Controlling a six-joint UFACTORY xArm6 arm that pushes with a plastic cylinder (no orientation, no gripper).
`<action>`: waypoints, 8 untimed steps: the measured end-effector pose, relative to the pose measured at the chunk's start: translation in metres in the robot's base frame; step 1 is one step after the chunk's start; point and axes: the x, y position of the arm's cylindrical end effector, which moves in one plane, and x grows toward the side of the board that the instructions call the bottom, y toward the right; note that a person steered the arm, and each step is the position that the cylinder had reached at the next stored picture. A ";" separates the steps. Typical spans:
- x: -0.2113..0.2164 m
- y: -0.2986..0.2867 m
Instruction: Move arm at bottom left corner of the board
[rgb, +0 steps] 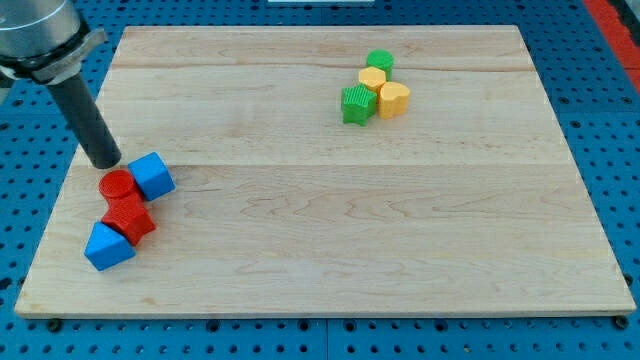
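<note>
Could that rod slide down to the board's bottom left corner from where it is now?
Probably yes, but not straight: my tip sits just above the red cylinder, and the red-and-blue cluster blocks the direct line. The strip along the board's left edge looks free.

My tip (105, 160) near the wooden board's (330, 250) left edge, just above the red cylinder (117, 185)

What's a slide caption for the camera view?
My tip rests by the red cylinder and blue cube, near the board's left edge.
</note>
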 end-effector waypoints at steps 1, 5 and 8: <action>0.000 -0.018; -0.001 -0.051; 0.006 -0.051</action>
